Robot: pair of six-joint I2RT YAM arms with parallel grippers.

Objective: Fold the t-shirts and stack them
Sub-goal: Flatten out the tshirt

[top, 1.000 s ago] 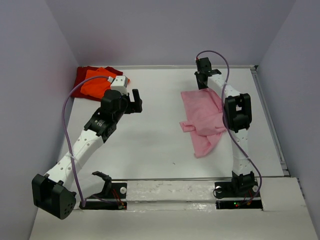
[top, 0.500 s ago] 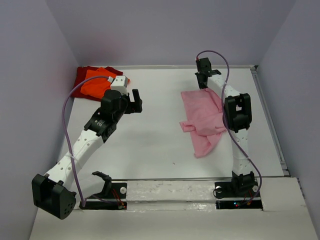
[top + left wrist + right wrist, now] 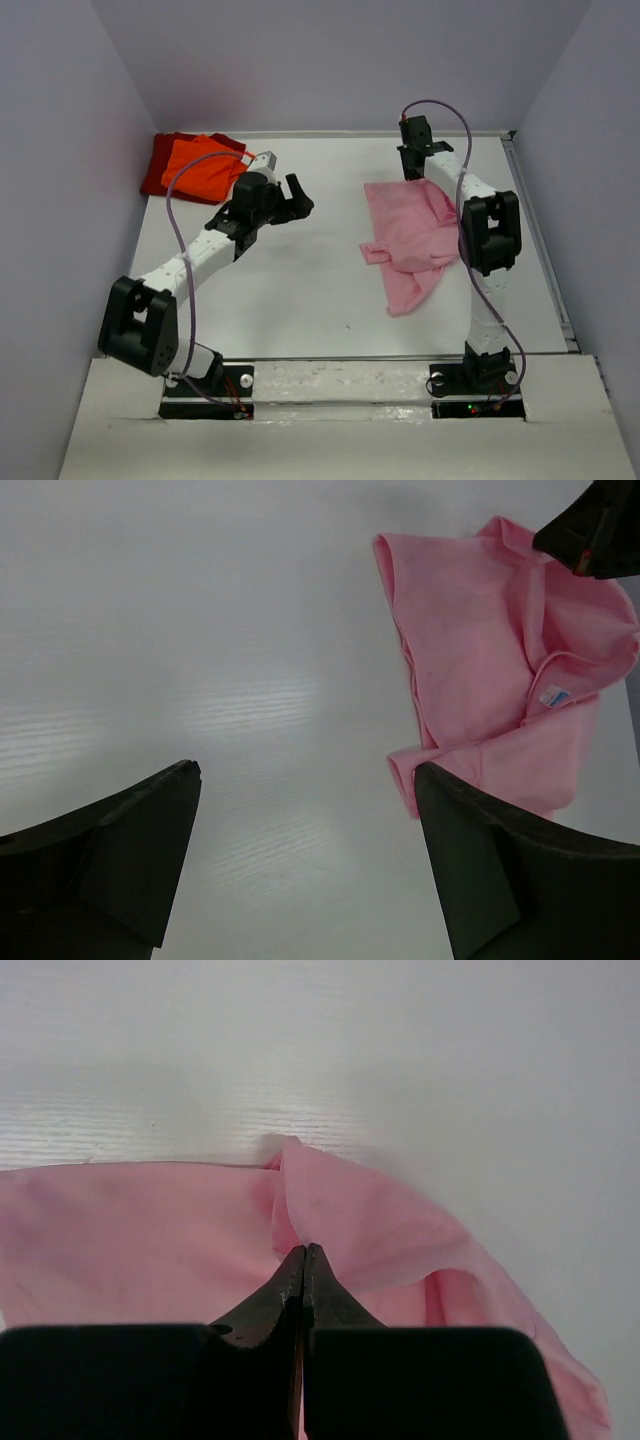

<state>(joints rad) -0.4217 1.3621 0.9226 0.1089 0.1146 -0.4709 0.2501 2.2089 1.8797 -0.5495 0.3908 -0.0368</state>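
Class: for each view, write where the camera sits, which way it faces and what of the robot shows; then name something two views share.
Top external: above and behind the arms, looking down on the table; both arms, left gripper and right gripper show.
Left wrist: on the left arm, facing across toward the pink shirt; its open fingers show.
Right wrist: looking down close on the shirt's edge; its fingers pinch a fold.
Shared: the pink shirt.

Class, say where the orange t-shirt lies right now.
In the top view, the orange t-shirt lies in the far left corner of the table, overlapping the dark red t-shirt, beyond the left gripper.
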